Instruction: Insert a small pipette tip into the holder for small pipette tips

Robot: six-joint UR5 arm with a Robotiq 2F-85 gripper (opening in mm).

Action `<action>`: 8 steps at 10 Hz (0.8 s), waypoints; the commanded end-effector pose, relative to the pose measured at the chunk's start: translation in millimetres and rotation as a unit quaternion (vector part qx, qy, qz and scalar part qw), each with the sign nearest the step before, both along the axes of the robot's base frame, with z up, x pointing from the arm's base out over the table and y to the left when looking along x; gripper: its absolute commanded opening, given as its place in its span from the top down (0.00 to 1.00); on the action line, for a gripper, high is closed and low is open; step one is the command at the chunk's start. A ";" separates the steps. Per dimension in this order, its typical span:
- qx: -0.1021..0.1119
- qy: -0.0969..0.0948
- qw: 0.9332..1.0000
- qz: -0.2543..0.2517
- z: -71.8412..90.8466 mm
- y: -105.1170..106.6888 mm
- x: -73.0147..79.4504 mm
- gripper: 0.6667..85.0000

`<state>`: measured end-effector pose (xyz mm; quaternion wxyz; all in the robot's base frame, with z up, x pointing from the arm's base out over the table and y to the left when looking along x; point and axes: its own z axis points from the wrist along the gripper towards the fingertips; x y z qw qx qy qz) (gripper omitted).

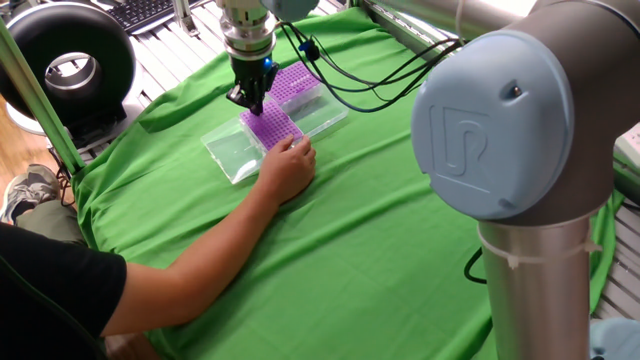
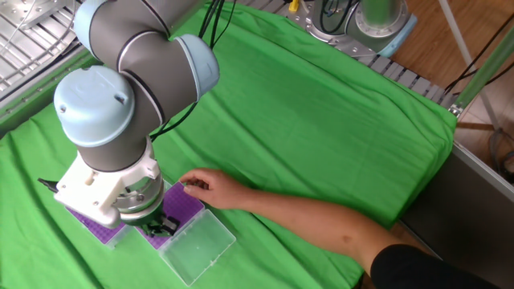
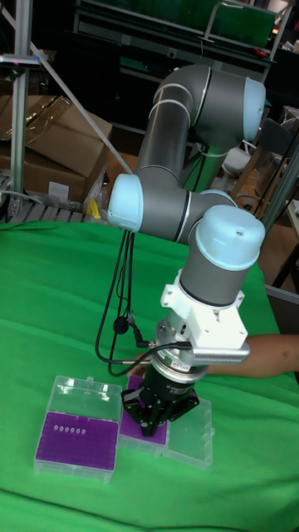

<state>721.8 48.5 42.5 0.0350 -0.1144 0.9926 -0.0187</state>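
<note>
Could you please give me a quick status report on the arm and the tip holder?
Gripper low over the open holder for small pipette tips; jaw state and tip unclear. Person's hand steadying the holder's edge, close by. Second rack alongside.

The gripper point(image 3: 152, 421) fingertips are too small and dark to show whether they hold a pipette tip or how the jaws stand. In the other fixed view, the robot arm point(image 2: 120, 120) hides most of the purple rack point(image 2: 184, 201). The person's hand point(image 1: 287, 165) covers the rack's near corner. The person's body is cut off by the frame edge.
</note>
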 end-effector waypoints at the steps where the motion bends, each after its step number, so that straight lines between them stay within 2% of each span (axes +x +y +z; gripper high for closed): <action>1: -0.003 0.011 1.000 -0.015 8.5 -2.5 -6.5 1.00; 5: -0.008 0.028 1.000 -0.013 28.2 -7.9 -12.4 1.00; 8: -0.001 0.026 1.000 0.005 42.2 -15.1 -9.5 1.00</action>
